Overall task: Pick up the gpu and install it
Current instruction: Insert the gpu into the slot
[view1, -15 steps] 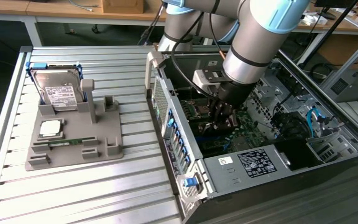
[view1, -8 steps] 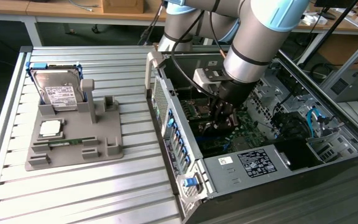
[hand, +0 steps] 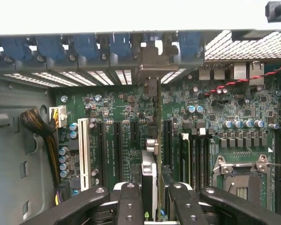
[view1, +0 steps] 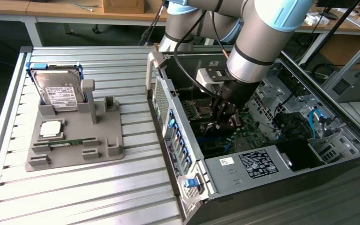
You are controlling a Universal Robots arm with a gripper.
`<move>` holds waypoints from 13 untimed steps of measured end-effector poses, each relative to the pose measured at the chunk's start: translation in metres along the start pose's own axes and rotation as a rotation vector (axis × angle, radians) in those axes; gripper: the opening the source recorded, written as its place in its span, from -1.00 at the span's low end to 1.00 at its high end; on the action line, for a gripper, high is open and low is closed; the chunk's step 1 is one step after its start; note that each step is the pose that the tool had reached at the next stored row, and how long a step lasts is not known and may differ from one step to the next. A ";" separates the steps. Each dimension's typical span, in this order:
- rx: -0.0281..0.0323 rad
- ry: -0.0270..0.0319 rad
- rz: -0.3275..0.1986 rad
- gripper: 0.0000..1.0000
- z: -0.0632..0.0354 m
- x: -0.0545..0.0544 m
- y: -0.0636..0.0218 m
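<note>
Gripper [hand: 153, 199] is clamping the thin greenish-dark gpu card [hand: 150, 180] edge-on inside the open grey computer case [view1: 167, 101]. The card is hanging directly below the gripper over the green motherboard [hand: 117, 108]. Its long axis is running parallel to the black expansion slots [hand: 116, 145], and its silver bracket end [hand: 152, 65] is pointing at the case's rear wall. Can't tell if it's seated.

Your arm [view1: 261, 42] hung over the open computer case [view1: 167, 108], wrist [view1: 243, 70] aimed down into it; your gripper [hand: 155, 190] sat low inside that case, fingers [hand: 130, 201] clamped on the upright gpu [hand: 149, 173].
</note>
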State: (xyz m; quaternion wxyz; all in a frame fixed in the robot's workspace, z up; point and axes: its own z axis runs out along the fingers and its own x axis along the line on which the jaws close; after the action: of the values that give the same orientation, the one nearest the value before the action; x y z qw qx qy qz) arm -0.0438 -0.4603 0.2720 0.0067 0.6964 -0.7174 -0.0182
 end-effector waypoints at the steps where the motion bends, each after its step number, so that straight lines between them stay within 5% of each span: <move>1: -0.0001 0.0000 0.000 -0.47 0.0000 0.000 -0.0001; 11: -0.0020 0.0014 0.000 -0.47 0.0004 0.000 -0.0056; 13: 0.0038 0.0009 0.000 -0.47 0.0006 0.000 -0.0056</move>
State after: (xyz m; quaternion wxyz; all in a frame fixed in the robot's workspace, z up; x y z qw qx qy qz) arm -0.0383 -0.4606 0.2712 0.0057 0.6965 -0.7174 -0.0166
